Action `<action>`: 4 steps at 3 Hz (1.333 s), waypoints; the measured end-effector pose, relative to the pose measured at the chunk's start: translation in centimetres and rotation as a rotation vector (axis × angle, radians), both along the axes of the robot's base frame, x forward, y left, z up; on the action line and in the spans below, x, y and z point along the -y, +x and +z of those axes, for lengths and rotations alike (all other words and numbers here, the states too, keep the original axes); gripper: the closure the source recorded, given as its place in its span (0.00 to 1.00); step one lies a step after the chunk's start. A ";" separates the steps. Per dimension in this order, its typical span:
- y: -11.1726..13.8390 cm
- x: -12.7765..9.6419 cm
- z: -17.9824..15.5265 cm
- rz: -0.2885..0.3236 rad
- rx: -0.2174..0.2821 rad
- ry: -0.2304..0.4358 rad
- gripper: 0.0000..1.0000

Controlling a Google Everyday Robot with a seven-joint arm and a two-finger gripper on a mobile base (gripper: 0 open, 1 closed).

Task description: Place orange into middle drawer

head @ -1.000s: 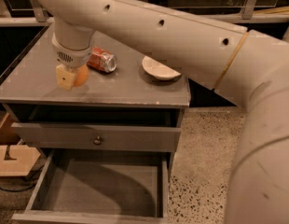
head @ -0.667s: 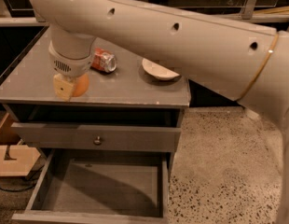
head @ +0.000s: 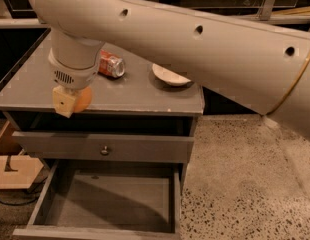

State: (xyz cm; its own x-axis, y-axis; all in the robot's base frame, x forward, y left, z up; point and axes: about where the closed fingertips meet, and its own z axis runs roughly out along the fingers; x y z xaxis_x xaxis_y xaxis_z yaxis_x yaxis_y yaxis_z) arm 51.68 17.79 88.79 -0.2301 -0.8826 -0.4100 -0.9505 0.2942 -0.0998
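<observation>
My gripper [head: 74,102] hangs from the big white arm over the front left corner of the grey cabinet top [head: 137,93]. It is shut on the orange [head: 85,98], whose round orange side shows beside a cream finger pad [head: 63,102]. The orange is held a little above the level of the cabinet top. The middle drawer [head: 97,206] is pulled out below, a wide shallow grey box with a bare floor. It lies lower than the gripper and nearer to the camera.
A red soda can [head: 111,65] lies on its side on the cabinet top behind the gripper. A white bowl [head: 170,75] sits to its right. A shut drawer front with a round knob [head: 105,149] is above the open drawer. A wooden object [head: 10,170] lies on the floor at left.
The gripper has carried the orange forward from the middle left of the cabinet top to its front left edge. The can, bowl and drawer have not moved.
</observation>
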 end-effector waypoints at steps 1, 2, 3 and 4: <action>-0.4 -0.3 -2.0 -0.066 -0.013 0.016 1.00; -2.2 -0.5 -4.8 -0.124 -0.048 0.026 1.00; -4.5 -0.5 -7.0 -0.172 -0.084 0.053 1.00; -4.7 -0.5 -7.5 -0.175 -0.088 0.052 1.00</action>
